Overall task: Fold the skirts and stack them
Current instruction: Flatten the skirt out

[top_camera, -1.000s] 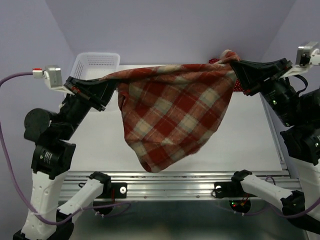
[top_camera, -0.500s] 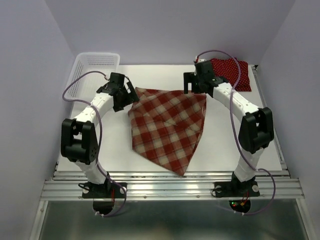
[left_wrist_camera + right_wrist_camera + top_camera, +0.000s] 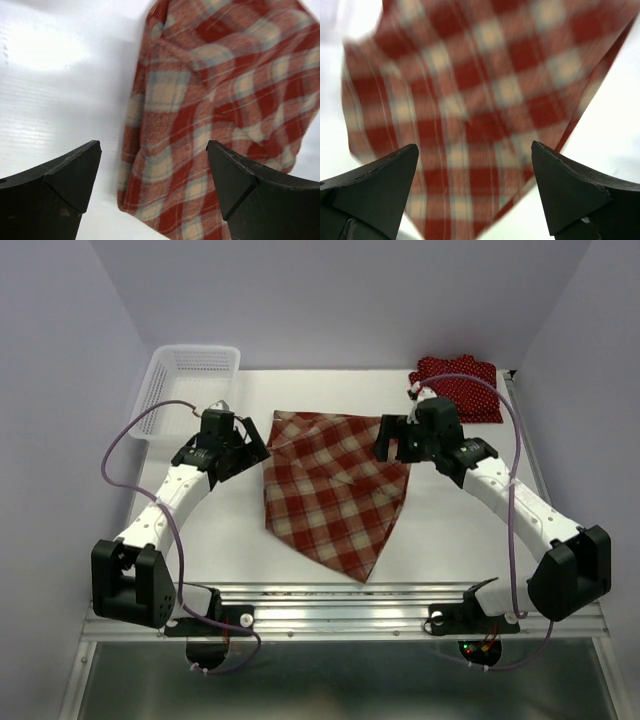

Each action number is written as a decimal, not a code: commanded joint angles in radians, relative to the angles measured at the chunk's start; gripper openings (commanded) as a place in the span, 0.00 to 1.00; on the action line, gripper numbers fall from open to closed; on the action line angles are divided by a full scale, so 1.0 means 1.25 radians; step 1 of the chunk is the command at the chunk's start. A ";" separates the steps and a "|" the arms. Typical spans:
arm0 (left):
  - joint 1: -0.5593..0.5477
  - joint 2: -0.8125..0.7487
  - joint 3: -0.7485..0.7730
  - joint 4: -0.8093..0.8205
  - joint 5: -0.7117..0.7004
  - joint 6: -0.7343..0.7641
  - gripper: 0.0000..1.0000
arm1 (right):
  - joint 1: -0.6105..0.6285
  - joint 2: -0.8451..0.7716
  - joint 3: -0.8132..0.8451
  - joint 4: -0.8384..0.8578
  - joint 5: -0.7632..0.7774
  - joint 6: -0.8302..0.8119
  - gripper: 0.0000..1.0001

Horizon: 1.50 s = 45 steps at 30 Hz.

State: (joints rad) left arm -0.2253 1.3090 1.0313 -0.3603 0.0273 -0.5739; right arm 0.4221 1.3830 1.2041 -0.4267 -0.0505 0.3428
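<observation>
Top view, skirts: we count one plaid skirt (image 3: 335,490) lying flat mid-table, its pointed end toward the arm bases. One heap of dark red polka-dot cloth (image 3: 458,390) sits at the far right corner; we cannot tell how many skirts are in it.
Top view, basket: one white mesh basket (image 3: 190,375), far left corner.
Top view, grippers: two; left gripper (image 3: 255,445) beside the plaid's far left corner, right gripper (image 3: 395,440) at its far right corner.
Left wrist: left gripper (image 3: 154,147) spread wide, gripping nothing, over a rumpled plaid skirt (image 3: 215,100) corner on the white table (image 3: 55,90).
Right wrist: right gripper (image 3: 474,146) wide apart, empty; blurred plaid skirt (image 3: 470,100) beneath.
</observation>
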 commanded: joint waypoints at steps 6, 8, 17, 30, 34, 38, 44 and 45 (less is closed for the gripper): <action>-0.001 0.009 -0.057 0.058 0.009 -0.013 0.99 | 0.226 -0.094 -0.226 -0.041 -0.038 0.094 1.00; 0.000 0.007 -0.068 0.059 0.004 -0.016 0.99 | 0.329 -0.090 -0.242 -0.055 0.008 0.111 1.00; 0.002 -0.045 -0.112 0.081 -0.013 -0.040 0.99 | 0.467 0.058 -0.140 -0.080 0.200 0.140 1.00; 0.024 0.198 0.031 0.174 0.057 -0.001 0.93 | 0.259 0.050 -0.151 -0.130 0.352 0.225 1.00; 0.027 0.246 0.069 0.173 0.060 0.000 0.90 | 0.195 0.048 -0.156 -0.109 0.330 0.181 1.00; 0.029 0.284 0.121 0.166 0.078 0.005 0.87 | 0.161 0.062 -0.163 -0.104 0.318 0.150 1.00; 0.029 0.335 0.135 0.185 0.128 0.012 0.79 | 0.120 0.061 -0.180 -0.086 0.304 0.139 1.00; 0.029 0.347 0.131 0.189 0.157 0.015 0.77 | 0.109 0.061 -0.183 -0.077 0.293 0.137 1.00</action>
State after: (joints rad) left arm -0.1944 1.7153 1.1709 -0.1490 0.1406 -0.5800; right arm 0.5892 1.4727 0.9886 -0.5682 0.3347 0.5385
